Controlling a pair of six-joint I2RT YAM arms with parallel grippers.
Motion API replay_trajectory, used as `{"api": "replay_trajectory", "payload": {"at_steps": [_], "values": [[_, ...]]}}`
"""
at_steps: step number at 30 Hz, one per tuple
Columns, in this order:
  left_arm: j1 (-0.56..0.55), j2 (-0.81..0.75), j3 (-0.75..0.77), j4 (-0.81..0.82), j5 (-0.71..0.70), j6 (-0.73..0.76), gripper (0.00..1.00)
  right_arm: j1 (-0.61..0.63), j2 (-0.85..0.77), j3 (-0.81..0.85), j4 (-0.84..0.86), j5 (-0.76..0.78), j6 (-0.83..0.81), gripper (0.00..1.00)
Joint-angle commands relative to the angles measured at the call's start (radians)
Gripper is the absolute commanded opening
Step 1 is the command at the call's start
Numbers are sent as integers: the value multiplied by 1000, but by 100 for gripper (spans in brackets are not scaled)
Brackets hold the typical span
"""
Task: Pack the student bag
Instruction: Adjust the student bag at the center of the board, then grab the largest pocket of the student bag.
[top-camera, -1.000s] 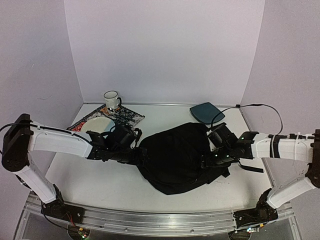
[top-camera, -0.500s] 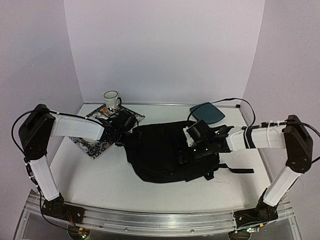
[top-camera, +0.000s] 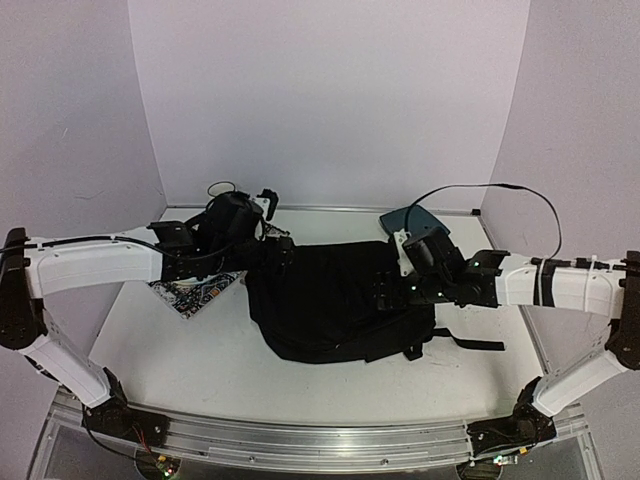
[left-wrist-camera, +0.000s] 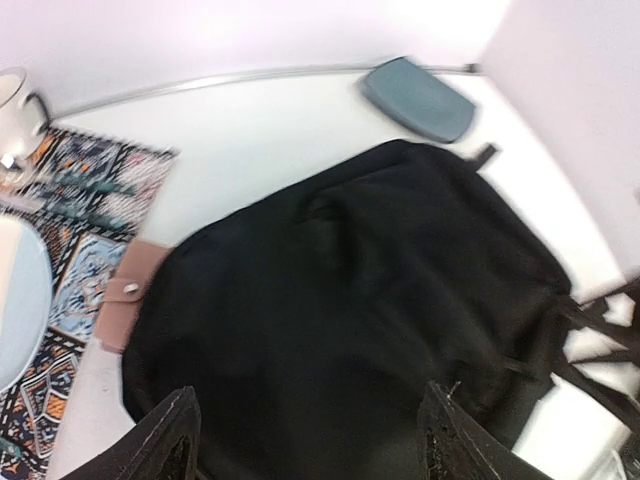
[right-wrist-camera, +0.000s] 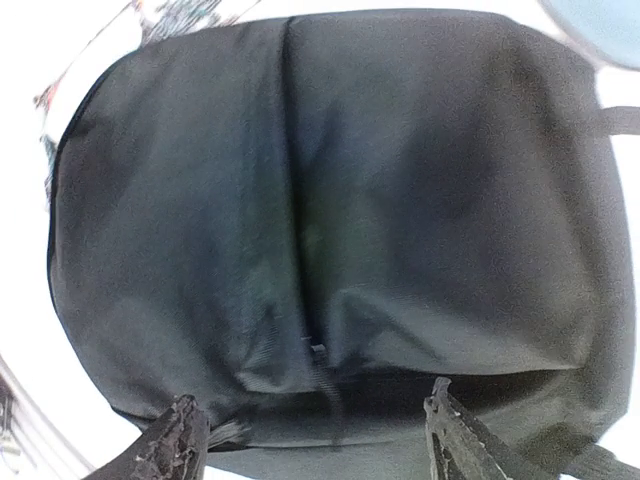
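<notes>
Large floppy black fabric backpack (top-camera: 330, 305) lying flat mid-way across white table (top-camera: 200, 350), between both arms. Left gripper (left-wrist-camera: 310, 440) spread wide over one end, right gripper (right-wrist-camera: 315, 440) released over the opposite edge, grasping nothing.

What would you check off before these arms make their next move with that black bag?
1. Left gripper open, empty: ok.
2. Right gripper open, empty: ok.
3. Bag resting on table: ok.
4. Bag's opening unzipped: cannot tell.
5. Wallet, mug, plate beside bag: ok.
6. Straps free, unsnagged: cannot tell.
</notes>
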Motion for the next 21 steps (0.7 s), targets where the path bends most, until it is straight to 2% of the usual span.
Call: {"api": "replay_trajectory", "payload": {"at_steps": [1, 4, 8, 16, 21], "values": [[-79, -25, 7, -43, 15, 12, 74, -21, -9, -44, -66, 95, 12, 75], [-117, 26, 38, -45, 83, 3, 73, -22, -3, -49, -66, 104, 15, 75], [-156, 145, 100, -46, 205, -14, 65, -22, 7, -54, -66, 111, 19, 75], [-207, 329, 221, -69, 337, -10, 53, -21, -1, -75, -54, 104, 28, 75], [-211, 399, 267, -90, 383, 1, 52, -21, -6, -82, -47, 101, 28, 75]]}}
